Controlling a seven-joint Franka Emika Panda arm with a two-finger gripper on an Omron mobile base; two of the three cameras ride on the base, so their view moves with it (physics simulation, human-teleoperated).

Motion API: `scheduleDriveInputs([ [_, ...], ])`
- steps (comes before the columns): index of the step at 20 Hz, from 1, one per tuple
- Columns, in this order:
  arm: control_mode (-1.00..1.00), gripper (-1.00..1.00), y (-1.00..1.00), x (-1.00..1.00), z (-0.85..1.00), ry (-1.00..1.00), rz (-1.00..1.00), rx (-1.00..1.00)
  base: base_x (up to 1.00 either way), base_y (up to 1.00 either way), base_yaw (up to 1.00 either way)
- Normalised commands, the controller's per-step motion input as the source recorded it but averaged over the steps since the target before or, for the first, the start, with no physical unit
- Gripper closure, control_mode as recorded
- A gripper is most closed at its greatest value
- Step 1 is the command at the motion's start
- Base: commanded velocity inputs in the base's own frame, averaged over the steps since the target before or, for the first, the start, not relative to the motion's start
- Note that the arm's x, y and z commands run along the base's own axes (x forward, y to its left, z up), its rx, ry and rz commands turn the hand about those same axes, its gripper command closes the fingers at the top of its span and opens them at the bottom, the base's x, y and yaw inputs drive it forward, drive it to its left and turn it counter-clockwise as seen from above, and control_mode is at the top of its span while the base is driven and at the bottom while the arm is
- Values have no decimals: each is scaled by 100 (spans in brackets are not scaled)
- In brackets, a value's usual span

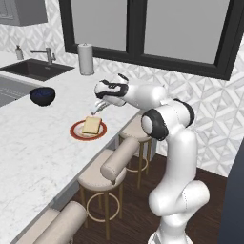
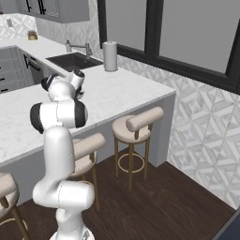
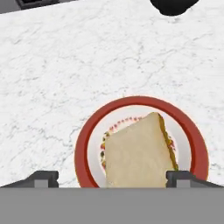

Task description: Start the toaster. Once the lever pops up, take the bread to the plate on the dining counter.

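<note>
The bread (image 3: 138, 153), a pale tan square slice, lies flat on the red-rimmed plate (image 3: 83, 148) on the white marble dining counter (image 3: 65, 65). My gripper (image 3: 111, 177) hangs just above it, open, with its two dark fingertips (image 3: 43, 177) spread wide to either side of the slice. In the left base view the gripper (image 1: 96, 109) hovers slightly above and behind the plate (image 1: 76, 133) and the bread (image 1: 91, 125), near the counter's right edge. The toaster and its lever are out of view.
A dark blue bowl (image 1: 42, 95) stands on the dining counter (image 1: 33, 152) left of the plate. Farther back are a paper towel roll (image 1: 86, 59) and a sink (image 1: 35, 69) with a tap. Padded stools (image 1: 102, 174) line the counter's edge beside my arm.
</note>
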Motion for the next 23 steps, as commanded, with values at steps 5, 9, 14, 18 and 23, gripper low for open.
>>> scheduleDriveInputs([
  [5,-100,-100,-1,-44,72,-19,0,-7,0,0,0],
  [9,-100,-100,0,-97,50,-27,1,-13,0,0,0],
  [14,-100,-100,-3,-100,42,-36,0,-18,0,0,0],
  [18,-100,-100,-36,-100,26,-35,0,-5,0,0,0],
  [23,-100,-100,-52,-100,16,-29,0,0,0,0,0],
])
